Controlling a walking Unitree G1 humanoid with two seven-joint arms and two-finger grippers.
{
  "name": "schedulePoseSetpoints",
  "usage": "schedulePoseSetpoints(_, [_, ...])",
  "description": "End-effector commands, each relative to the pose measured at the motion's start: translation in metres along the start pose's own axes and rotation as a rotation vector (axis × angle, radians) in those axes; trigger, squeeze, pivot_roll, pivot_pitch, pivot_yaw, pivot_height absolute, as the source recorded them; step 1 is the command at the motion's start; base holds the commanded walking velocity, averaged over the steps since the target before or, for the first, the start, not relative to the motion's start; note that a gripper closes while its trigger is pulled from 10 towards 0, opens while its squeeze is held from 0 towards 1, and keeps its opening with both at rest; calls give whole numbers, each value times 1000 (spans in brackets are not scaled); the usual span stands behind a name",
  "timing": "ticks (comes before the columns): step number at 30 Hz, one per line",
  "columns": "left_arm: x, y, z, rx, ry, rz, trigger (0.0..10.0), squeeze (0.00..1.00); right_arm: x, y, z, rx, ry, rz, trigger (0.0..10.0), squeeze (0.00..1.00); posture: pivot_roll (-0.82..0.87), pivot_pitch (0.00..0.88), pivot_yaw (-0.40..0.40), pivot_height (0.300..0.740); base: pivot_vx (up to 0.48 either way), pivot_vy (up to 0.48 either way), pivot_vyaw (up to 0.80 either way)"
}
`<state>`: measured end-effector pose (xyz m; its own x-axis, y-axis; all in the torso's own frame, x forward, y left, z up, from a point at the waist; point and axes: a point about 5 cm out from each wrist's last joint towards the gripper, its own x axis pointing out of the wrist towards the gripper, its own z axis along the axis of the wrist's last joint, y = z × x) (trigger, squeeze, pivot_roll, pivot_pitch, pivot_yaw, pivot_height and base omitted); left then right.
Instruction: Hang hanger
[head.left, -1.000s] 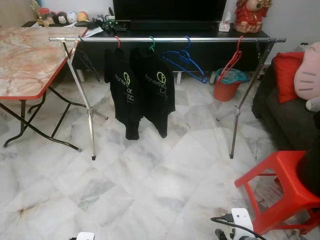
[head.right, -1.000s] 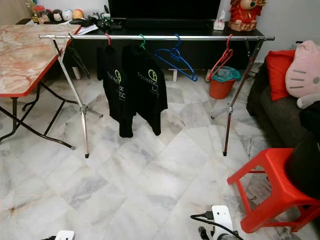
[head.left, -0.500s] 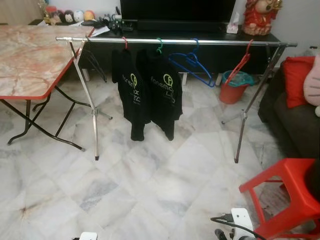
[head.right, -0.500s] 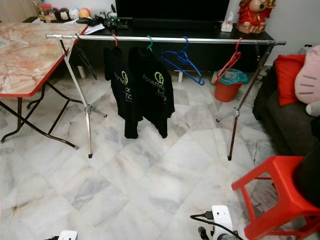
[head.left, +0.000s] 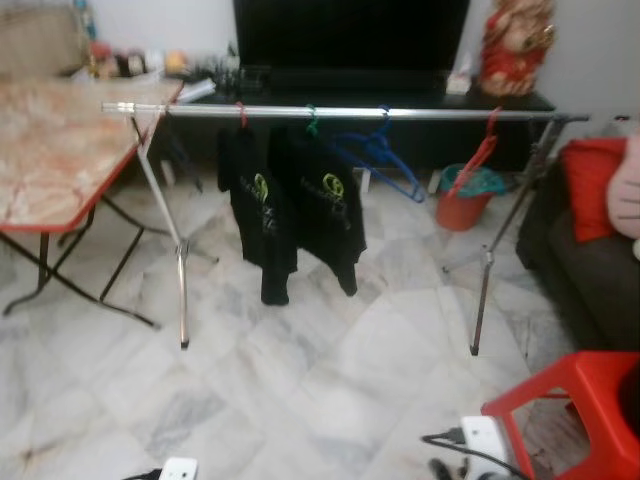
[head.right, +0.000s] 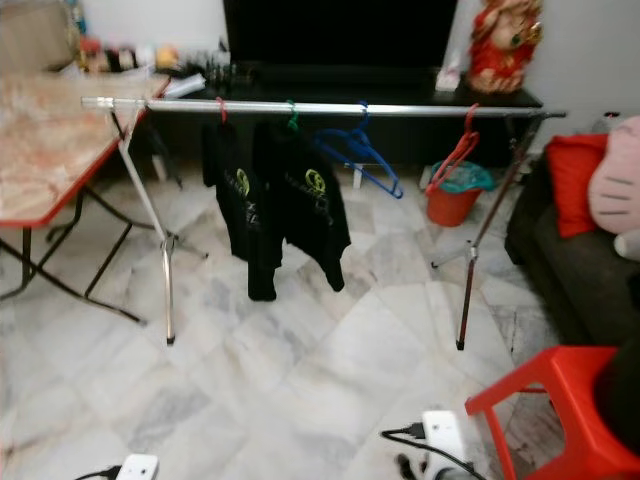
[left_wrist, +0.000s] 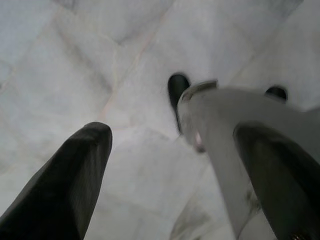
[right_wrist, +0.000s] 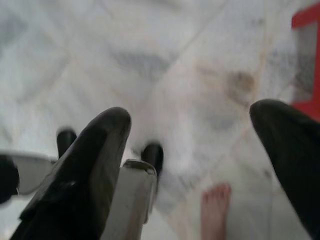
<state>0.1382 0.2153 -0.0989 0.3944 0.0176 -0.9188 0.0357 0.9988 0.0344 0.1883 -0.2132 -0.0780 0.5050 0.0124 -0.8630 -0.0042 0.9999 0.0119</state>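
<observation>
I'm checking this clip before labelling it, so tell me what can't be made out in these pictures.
- Logos on the black shirts: eye views, smeared by motion blur, unreadable.
- Small items on the TV cabinet: too small and blurred to identify.
- Red stool: cut off by the frame's edge.
- Pink cushion on the sofa: cut off at the edge.
- Bare foot, right wrist view: the person is out of frame.
- Left tool and right tool: open, holding nothing.

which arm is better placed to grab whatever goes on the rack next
Right, probably. The right claw and left claw both hang open over the floor, but the red stool, with a dark bundle on it, stands on the robot's right, close to that arm.
</observation>
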Motion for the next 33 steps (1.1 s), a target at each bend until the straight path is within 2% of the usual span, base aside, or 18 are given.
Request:
schedulePoseSetpoints(1, [2,-12,0,6,-5,-26,10000,0,-3,-14,-5,4,10,-41,10000,0,-123,0,-43,740,292,0,0])
schedulePoseSetpoints(6, [2,-25,-8,8,1,-40,10000,0,-3,-14,-6,16,9,-47,10000,0,-125,0,-42,740,293,0,0])
schedulePoseSetpoints(11, [2,-26,-10,8,4,-43,10000,0,-3,-13,-6,29,3,-45,10000,0,-125,0,-43,740,293,0,0])
schedulePoseSetpoints(14, [2,-26,-10,7,4,-43,10000,0,-3,-13,-6,-3,8,-30,10000,0,-121,0,-45,740,294,0,0])
schedulePoseSetpoints(16, [2,-23,-10,5,4,-39,10000,0,-3,-13,-5,-22,3,-20,10000,0,-120,0,-45,740,296,0,0])
schedulePoseSetpoints(17, [1,-15,-9,5,5,-30,10000,0,-3,-13,-5,-22,2,-22,10000,0,-120,0,-45,740,296,0,463])
schedulePoseSetpoints(21, [0,-4,-7,5,4,-19,10000,0,-3,-13,-5,-24,4,-20,10000,0,-124,0,-44,740,296,0,761])
schedulePoseSetpoints(25, [-3,13,-2,4,-1,1,10000,0,-3,-13,-6,-28,11,-17,10000,0,-122,0,-46,740,298,0,800])
schedulePoseSetpoints(30, [-3,14,-1,2,-1,2,10000,0,-3,-13,-7,-24,12,-14,10000,0,-121,0,-47,740,296,0,800])
schedulePoseSetpoints(33, [-1,4,-3,5,4,-7,10000,0,-3,-13,-7,-4,8,-20,10000,0,-122,0,-46,740,300,0,0])
